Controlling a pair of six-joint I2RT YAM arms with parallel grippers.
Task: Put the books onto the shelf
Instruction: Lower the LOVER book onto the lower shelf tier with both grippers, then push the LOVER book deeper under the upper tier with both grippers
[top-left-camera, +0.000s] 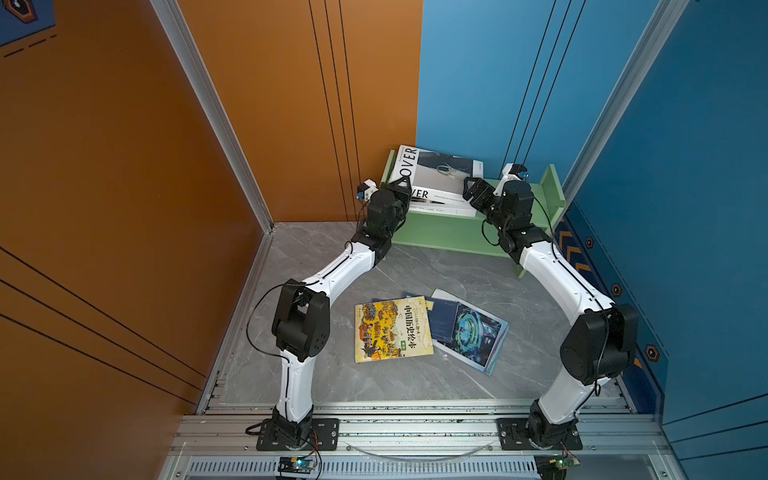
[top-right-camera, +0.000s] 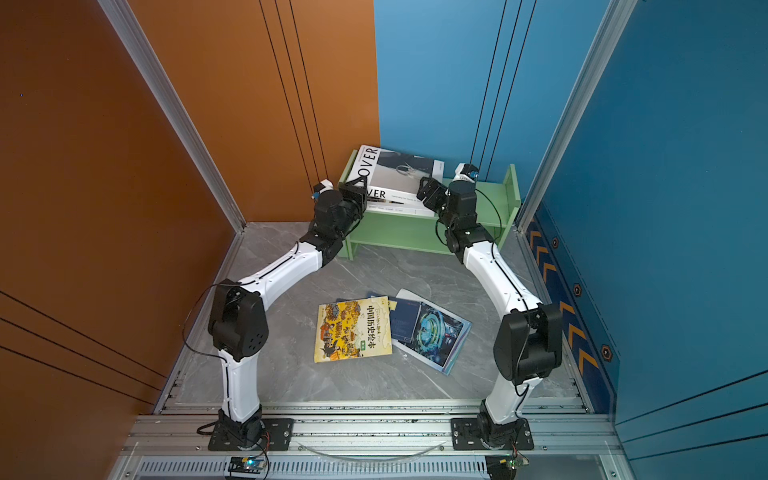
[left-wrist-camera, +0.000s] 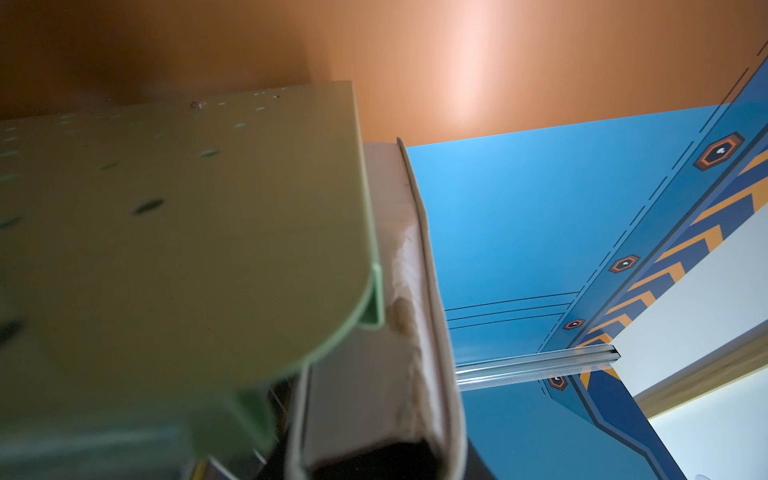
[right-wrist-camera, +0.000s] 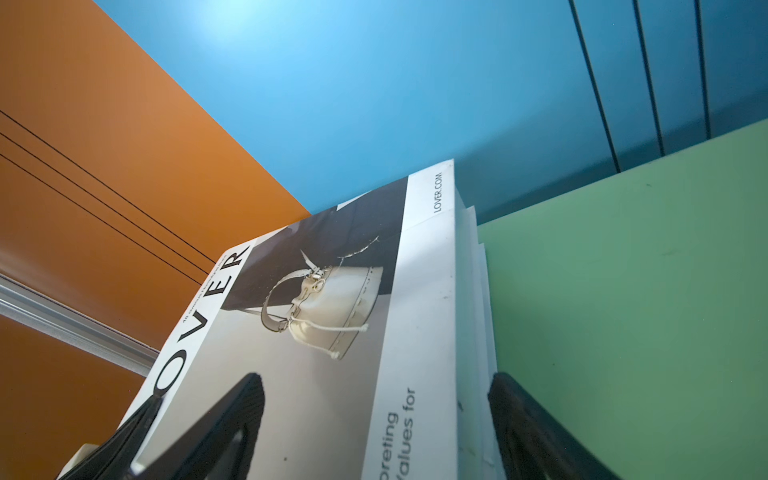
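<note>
The light green shelf stands at the back. On the left end of its top board lie two thick white books. The upper one, lettered "LOVER", is tilted against the end panel, above a second white book. My left gripper is shut on the LOVER book's left end. My right gripper stands open, its jaws wide astride the book's right front corner. On the floor lie a yellow illustrated book, a teal book and a navy one between them.
An orange wall closes the left side and blue walls the back and right, close behind the shelf. Aluminium rails carry both arm bases at the front. The grey floor shows between shelf and loose books.
</note>
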